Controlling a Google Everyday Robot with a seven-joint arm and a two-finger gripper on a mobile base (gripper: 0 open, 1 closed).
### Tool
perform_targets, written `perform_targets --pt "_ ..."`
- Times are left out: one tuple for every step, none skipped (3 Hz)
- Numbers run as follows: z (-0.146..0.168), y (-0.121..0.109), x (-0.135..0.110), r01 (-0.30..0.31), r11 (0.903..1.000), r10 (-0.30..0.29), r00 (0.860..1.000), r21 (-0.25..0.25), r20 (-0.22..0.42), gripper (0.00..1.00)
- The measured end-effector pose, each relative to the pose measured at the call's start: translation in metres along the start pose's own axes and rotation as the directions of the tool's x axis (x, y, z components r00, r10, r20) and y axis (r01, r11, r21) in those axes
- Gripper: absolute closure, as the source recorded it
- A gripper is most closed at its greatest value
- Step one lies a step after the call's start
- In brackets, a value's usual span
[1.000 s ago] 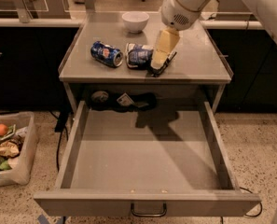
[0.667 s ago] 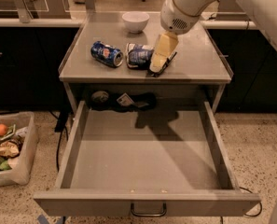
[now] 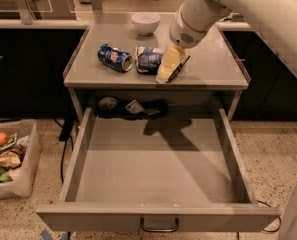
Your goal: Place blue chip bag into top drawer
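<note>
In the camera view you see that almost nothing has changed in the last second. The end effector (image 3: 169,68) was already low over the counter (image 3: 213,64) and it stays there, moved only a little downward. The blue chip bag (image 3: 148,60) has not moved either. In my judgement this means the grasp is still in preparation or just being made, and the carrying to the drawer has not begun.

The bag lies on the counter directly at the left of the end effector. Whether the end effector is open or closed on the bag, I cannot tell from here.

The bag looks crumpled, dark blue with white and light-blue print. It is probably soft and slippery, so you should expect that it deforms when it is squeezed. A blue soda can (image 3: 114,57) lies further left of it; do not confuse them.

The top drawer (image 3: 158,216) is pulled out, below and in front of the end effector.
</note>
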State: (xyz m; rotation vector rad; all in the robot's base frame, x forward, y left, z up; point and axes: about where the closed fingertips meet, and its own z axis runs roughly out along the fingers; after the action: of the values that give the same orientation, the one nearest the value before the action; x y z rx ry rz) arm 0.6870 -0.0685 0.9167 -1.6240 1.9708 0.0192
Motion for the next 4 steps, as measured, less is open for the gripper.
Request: perform_targets --pt "0.0739 -0.0323 0.0049 -0.042 0.9990 0.042 0.998 0.013 -0.040 0.00" --pt "0.0743 -0.0322 0.0049 -0.042 0.9990 0.042 0.998 0.012 -0.040 0.00" --pt "0.0743 -0.0322 0.0049 -0.042 0.9990 0.042 0.998 0.012 -0.040 0.19" --pt "0.0743 -0.0322 0.0049 -0.042 0.9990 0.042 0.998 0.012 -0.040 0.41"
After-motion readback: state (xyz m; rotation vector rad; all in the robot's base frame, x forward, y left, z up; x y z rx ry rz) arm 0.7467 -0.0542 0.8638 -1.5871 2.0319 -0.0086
